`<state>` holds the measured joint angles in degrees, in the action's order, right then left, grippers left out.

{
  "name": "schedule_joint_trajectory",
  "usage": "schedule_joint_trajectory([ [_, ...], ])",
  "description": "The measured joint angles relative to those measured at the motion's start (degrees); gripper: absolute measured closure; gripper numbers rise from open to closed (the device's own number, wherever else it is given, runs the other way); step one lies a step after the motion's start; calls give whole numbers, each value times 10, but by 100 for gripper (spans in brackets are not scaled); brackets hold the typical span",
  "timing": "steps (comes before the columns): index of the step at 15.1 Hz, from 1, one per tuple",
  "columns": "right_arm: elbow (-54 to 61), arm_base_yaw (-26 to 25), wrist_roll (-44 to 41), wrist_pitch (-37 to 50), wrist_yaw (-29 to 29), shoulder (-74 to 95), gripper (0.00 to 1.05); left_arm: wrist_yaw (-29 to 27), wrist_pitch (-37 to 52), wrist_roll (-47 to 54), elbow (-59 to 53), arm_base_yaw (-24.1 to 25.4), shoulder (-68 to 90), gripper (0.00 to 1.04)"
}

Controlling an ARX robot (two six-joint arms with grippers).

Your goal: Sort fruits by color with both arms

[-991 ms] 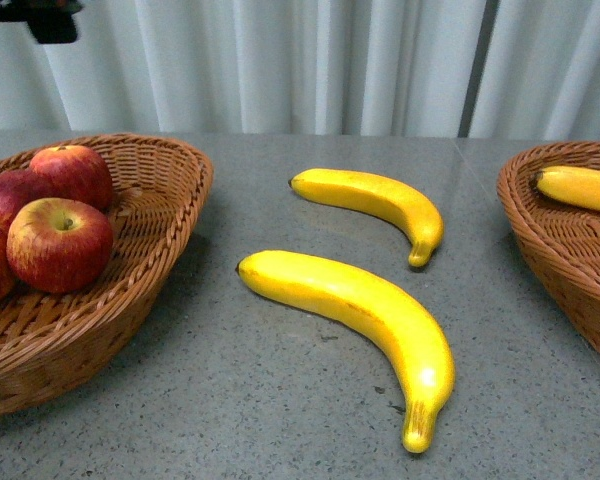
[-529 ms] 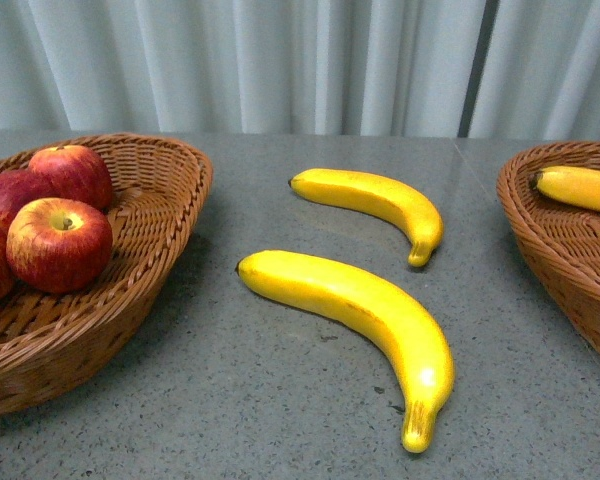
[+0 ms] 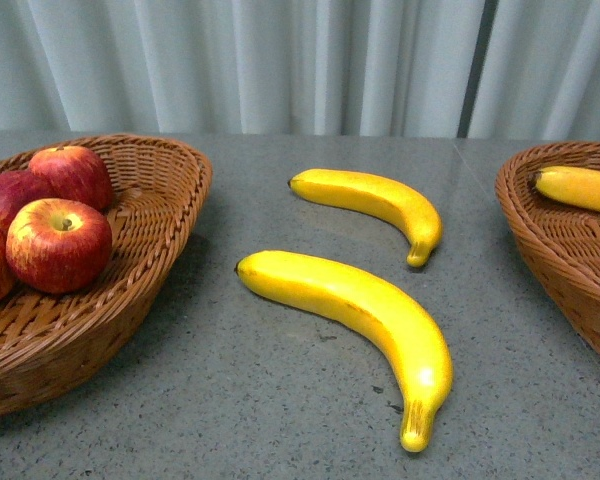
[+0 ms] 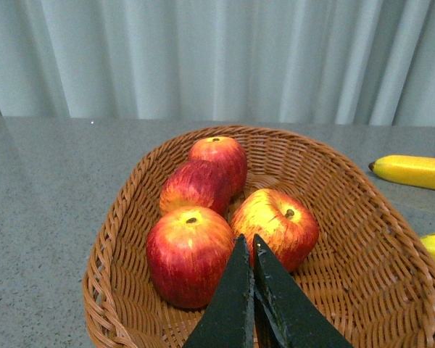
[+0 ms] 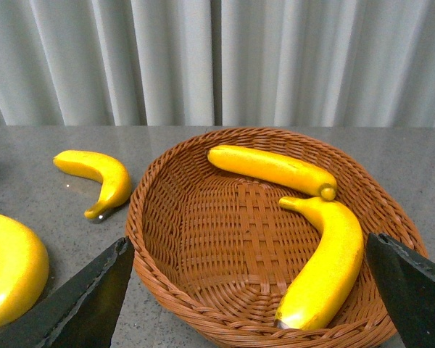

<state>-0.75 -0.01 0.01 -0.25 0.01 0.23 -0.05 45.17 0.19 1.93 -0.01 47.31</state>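
Note:
Several red apples [image 3: 59, 243] lie in the left wicker basket [image 3: 165, 235]; they also show in the left wrist view [image 4: 190, 254]. Two yellow bananas lie on the grey table: a near one [image 3: 365, 310] and a far one [image 3: 380, 200]. Another banana [image 3: 580, 188] lies in the right basket [image 3: 540, 240]; the right wrist view shows two bananas [image 5: 326, 264] [image 5: 272, 168] in it. My left gripper [image 4: 248, 243] is shut and empty above the apples. My right gripper [image 5: 250, 250] is open and empty above the right basket. Neither arm shows in the front view.
A pale curtain [image 3: 300, 60] hangs behind the table. The two loose bananas also show in the right wrist view, beside the basket [image 5: 98, 174] [image 5: 7, 275]. The grey tabletop [image 3: 230, 400] lies between the baskets.
A dark arm part at the top left of the front view one second ago has gone out of view. The fruits and baskets have not moved.

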Motion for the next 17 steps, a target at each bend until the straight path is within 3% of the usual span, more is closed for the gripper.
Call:
schedule_joint_trajectory([
  [17,0,0,0,0,0,0,7,0,-298,0,-11,0,-320,103],
])
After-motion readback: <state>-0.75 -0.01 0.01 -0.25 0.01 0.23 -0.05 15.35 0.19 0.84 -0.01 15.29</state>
